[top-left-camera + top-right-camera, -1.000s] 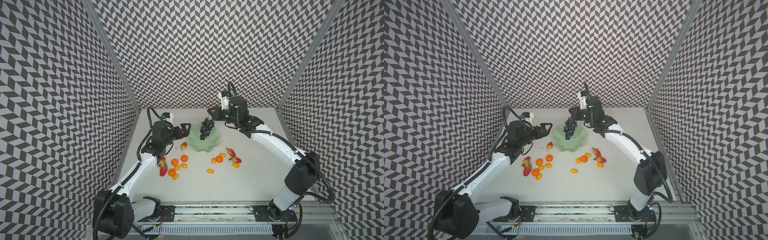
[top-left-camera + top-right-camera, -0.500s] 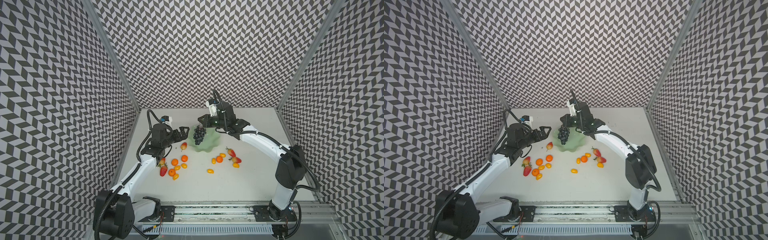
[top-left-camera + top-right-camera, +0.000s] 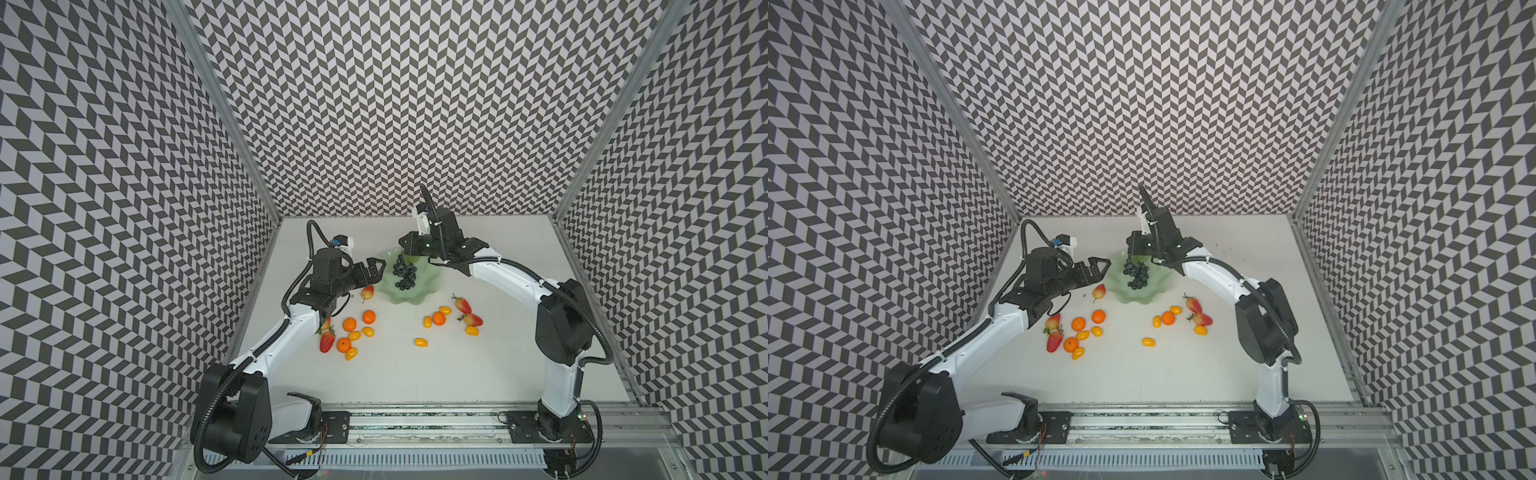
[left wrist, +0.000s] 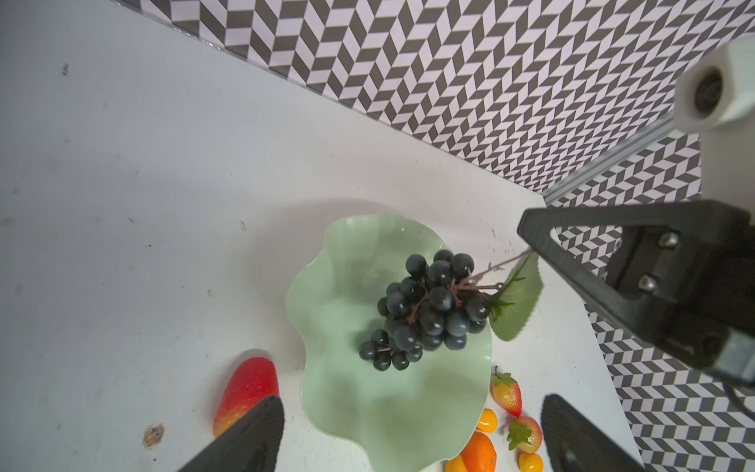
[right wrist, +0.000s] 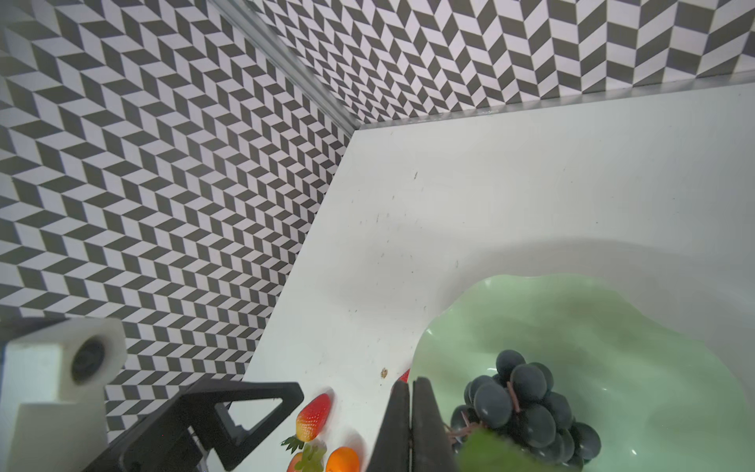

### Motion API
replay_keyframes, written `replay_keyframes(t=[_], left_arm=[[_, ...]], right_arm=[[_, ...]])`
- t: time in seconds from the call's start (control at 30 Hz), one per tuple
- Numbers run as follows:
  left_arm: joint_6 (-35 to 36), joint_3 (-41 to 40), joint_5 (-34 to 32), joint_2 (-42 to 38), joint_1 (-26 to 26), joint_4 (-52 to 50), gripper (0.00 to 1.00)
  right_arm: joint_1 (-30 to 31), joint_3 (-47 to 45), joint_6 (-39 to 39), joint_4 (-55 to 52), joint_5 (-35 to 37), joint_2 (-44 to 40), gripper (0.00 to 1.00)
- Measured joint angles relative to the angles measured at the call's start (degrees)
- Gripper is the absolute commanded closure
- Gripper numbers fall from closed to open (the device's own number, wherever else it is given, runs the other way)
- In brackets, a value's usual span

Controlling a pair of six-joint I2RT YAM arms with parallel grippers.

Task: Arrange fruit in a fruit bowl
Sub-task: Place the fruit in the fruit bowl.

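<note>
Overhead, in both top views, we find the fruit bowl near the worktop's rear edge with the grape bunch within its rim; the left wrist view shows the left gripper spread wide and the bunch's stem pinched by the right gripper, whose jaws meet in the right wrist view.

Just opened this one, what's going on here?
The right gripper, shut on the stem of the grape bunch, holds it over the fruit bowl. The left gripper hangs open beside the bowl, near the pear. The strawberries, tangerines and kumquats lie scattered on the table.
</note>
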Motion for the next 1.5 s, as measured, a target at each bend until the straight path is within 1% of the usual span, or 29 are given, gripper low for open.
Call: replay_keyframes(t=[0.3, 0.73, 1.0, 1.2, 1.33, 1.37, 1.5], left_arm=[[0.17, 0.37, -0.04, 3.37, -3.93, -0.17, 0.0], [0.2, 0.85, -0.26, 3.93, -4.39, -0.44, 0.0], [0.2, 0.85, -0.37, 4.48, -4.76, -0.98, 0.0], [0.2, 0.85, -0.66, 4.24, -4.76, -1.79, 0.0], [0.17, 0.85, -0.94, 2.73, -4.76, -2.84, 0.0], [0.15, 0.81, -1.07, 2.08, -4.81, -3.04, 0.0], [-0.02, 0.24, -2.05, -1.51, -5.53, -3.8, 0.0]], right_arm=[[-3.02, 2.16, -0.42, -0.63, 0.57, 4.04, 1.0], [-4.0, 2.1, -1.03, -1.07, 2.78, 4.9, 1.0], [-4.15, 2.08, -1.36, -1.53, 2.91, 4.9, 0.68], [-4.39, 2.08, -1.53, -1.73, 2.86, 4.87, 0.52], [-4.39, 1.46, -2.08, -2.08, 2.91, 4.04, 0.41], [-4.39, 0.96, -2.27, -2.29, 2.91, 3.41, 0.38], [-4.37, -1.66, -3.39, -2.84, 2.91, -0.28, 0.38]])
